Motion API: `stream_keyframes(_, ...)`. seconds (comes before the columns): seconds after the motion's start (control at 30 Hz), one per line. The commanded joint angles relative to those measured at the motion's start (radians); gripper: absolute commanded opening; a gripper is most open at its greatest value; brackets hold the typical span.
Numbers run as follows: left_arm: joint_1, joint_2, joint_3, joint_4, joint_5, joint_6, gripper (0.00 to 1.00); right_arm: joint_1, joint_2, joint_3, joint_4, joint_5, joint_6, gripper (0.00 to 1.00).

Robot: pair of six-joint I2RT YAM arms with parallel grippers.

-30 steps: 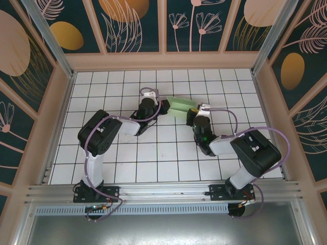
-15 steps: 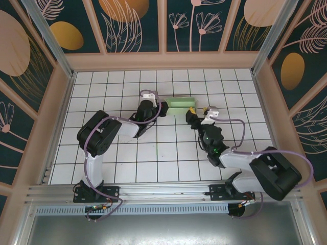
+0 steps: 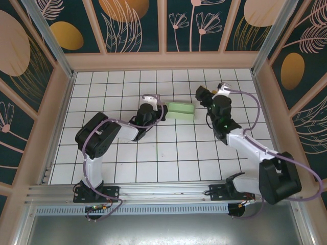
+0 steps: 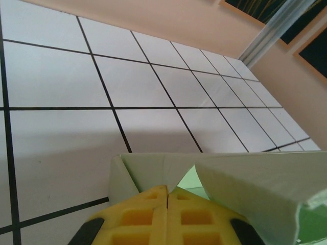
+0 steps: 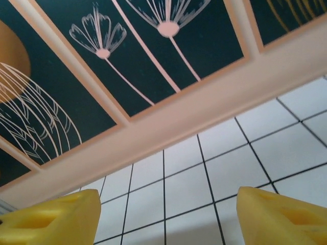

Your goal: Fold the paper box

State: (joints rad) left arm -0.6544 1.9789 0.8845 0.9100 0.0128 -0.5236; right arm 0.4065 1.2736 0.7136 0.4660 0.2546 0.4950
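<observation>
Since one second ago the right gripper (image 3: 203, 95) has left the paper box (image 3: 182, 109) and swung off to its right, with jaws wide and empty. On the box's left side, the left gripper (image 3: 161, 109) has its jaws shut, it seems on the box's left wall. The box lies toward the far middle of the surface (image 3: 168, 153). I judge it light, thin and easy to crush, so better to pinch a wall beside a crease.

The bottom edge of my left wrist view cuts off my left fingers (image 4: 138, 218), and the paper box (image 4: 255, 186) runs off to the right. From above, my left gripper (image 3: 164, 108) can be seen at the box's left wall. My right fingers (image 5: 51, 215) are cropped below.
</observation>
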Motion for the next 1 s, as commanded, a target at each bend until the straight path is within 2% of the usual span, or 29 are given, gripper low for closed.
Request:
stream_keyframes(0.0,-0.026,-0.026,-0.025,0.037,-0.030,0.098,0.00,-0.003,0.067,0.062,-0.130,-0.079,0.043,0.71)
stream_keyframes(0.13,-0.038,-0.024,-0.054,0.071,-0.036,0.124,0.00,-0.003,0.142,0.094,-0.132,-0.111,0.043,0.71)
stream_keyframes(0.53,-0.042,0.004,-0.101,0.142,-0.014,0.146,0.00,0.007,0.311,0.151,-0.184,-0.088,-0.027,0.72)
stream_keyframes(0.97,-0.042,0.004,-0.115,0.149,-0.011,0.156,0.01,0.023,0.366,0.132,-0.198,-0.087,-0.024,0.72)
